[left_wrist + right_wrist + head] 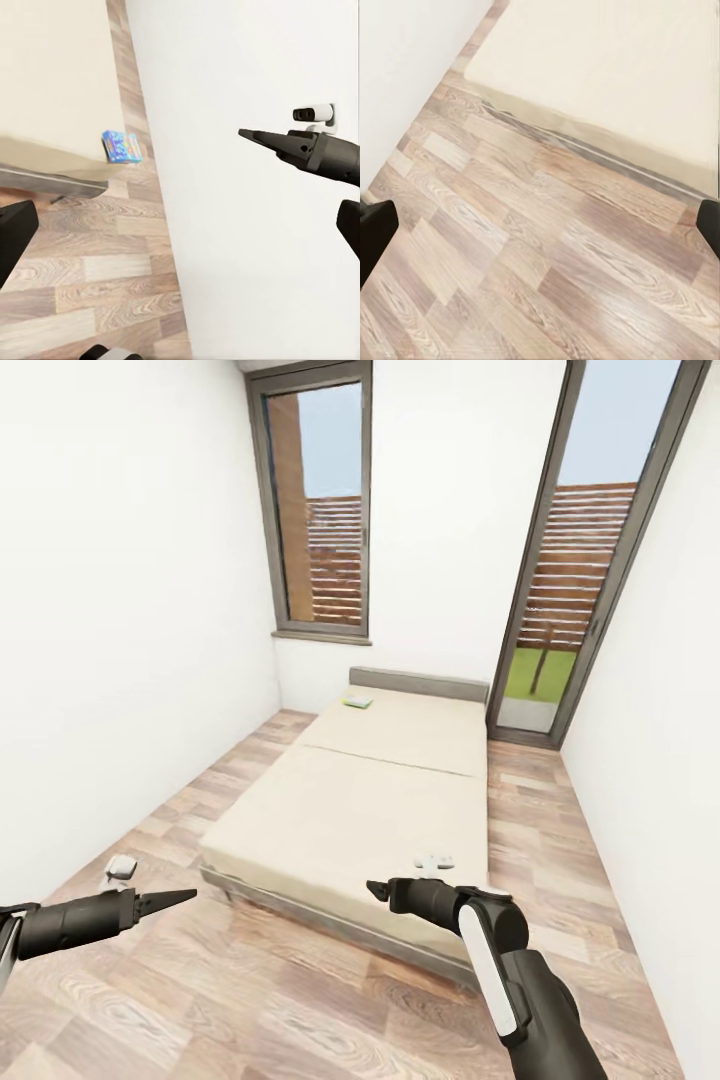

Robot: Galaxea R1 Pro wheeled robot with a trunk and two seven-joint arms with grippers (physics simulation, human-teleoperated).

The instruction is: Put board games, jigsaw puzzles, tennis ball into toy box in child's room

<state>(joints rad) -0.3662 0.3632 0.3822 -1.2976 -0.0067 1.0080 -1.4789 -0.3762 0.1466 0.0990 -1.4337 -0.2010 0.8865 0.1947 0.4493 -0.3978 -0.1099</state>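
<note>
The bed (390, 800) with its plain beige mattress and grey headboard fills the middle of the child's room. One board game, a flat green-and-yellow box (358, 701), lies on the mattress by the headboard. Another board game, a blue cartoon box (121, 146), sits at the bed's edge beside the floor strip along the wall. My left gripper (180, 900) hovers open and empty over the floor left of the bed's foot. My right gripper (378, 887) is open and empty above the bed's near edge, and shows again as the right gripper (251, 135). The table, toy box, jigsaw puzzles and tennis ball are out of view.
White walls close in on both sides. A tall dark-framed window (318, 510) stands behind the headboard, and a glass door (575, 580) is at the far right. Wood-plank floor (250, 1000) runs in front of the bed and along both its sides.
</note>
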